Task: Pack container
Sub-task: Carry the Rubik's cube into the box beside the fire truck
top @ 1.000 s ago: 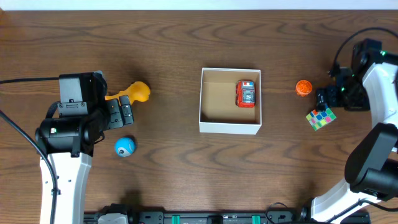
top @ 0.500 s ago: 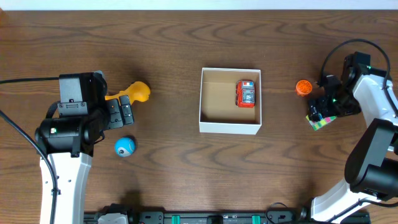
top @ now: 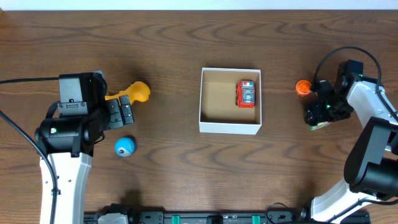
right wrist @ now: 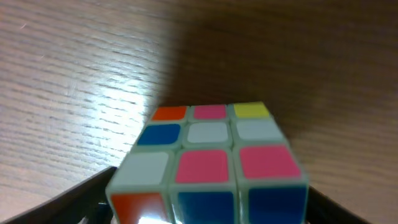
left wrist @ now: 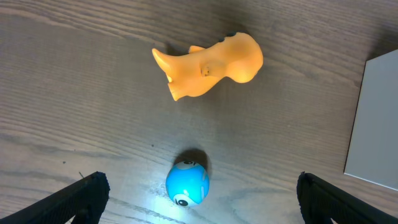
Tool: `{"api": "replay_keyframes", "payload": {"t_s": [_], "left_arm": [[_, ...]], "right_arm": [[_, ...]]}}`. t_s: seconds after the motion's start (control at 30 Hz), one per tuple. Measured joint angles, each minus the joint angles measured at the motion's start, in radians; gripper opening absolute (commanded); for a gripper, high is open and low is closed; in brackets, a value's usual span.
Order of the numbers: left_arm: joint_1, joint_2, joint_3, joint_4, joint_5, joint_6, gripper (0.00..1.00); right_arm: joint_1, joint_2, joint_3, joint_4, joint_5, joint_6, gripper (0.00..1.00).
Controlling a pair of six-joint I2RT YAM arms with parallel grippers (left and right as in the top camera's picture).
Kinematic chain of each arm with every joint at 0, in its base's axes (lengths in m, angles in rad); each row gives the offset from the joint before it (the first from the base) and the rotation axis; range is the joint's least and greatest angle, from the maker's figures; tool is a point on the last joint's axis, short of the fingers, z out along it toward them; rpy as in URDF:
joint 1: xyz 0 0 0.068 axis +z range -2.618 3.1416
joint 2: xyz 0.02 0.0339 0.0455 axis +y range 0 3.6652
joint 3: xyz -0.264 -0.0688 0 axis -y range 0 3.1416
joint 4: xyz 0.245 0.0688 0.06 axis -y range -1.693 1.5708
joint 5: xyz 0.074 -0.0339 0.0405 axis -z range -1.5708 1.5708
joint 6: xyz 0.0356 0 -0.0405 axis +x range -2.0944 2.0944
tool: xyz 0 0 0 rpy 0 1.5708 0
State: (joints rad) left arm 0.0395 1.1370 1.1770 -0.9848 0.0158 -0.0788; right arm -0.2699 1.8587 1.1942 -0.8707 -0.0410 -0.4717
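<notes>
The right gripper [top: 319, 114] holds its jaws spread with the puzzle cube [right wrist: 208, 162] between them; it should centre, then squeeze flat faces squarely.

The left arm [top: 62, 171] rises from the near left edge and bends at a dark joint, its wrist turned toward the middle. The left gripper [top: 127, 110] hangs high with its jaws spread wide and nothing between them; in the left wrist view its dark fingertips [left wrist: 87, 196] show only at the two lower corners. The right arm [top: 373, 102] reaches from the near right corner and curls back inward. The right gripper [top: 316, 116] points downward and is low, its fingers [right wrist: 78, 202] also set wide apart at the picture's lower corners.
</notes>
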Motion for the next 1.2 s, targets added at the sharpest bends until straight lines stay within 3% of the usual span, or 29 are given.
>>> {"api": "replay_keyframes", "payload": {"t_s": [0.23,0.57,0.63,0.9,1.2], "left_arm": [[0.0,0.0,0.0,0.0,0.0,0.0,0.98],[0.0,0.0,0.0,0.0,0.0,0.0,0.98],[0.0,0.0,0.0,0.0,0.0,0.0,0.98],[0.0,0.0,0.0,0.0,0.0,0.0,0.98],[0.0,0.0,0.0,0.0,0.0,0.0,0.98]], "right_arm": [[0.001,0.0,0.0,0.008,-0.006,0.042,0.47],[0.039,-0.009,0.001,0.003,-0.043,0.192,0.29],[0.084,-0.029,0.001,0.0,-0.057,0.228,0.29],[0.301,-0.241,0.111,-0.002,-0.07,0.423,0.01],[0.636,-0.323,0.219,0.032,0.032,0.649,0.01]]}}
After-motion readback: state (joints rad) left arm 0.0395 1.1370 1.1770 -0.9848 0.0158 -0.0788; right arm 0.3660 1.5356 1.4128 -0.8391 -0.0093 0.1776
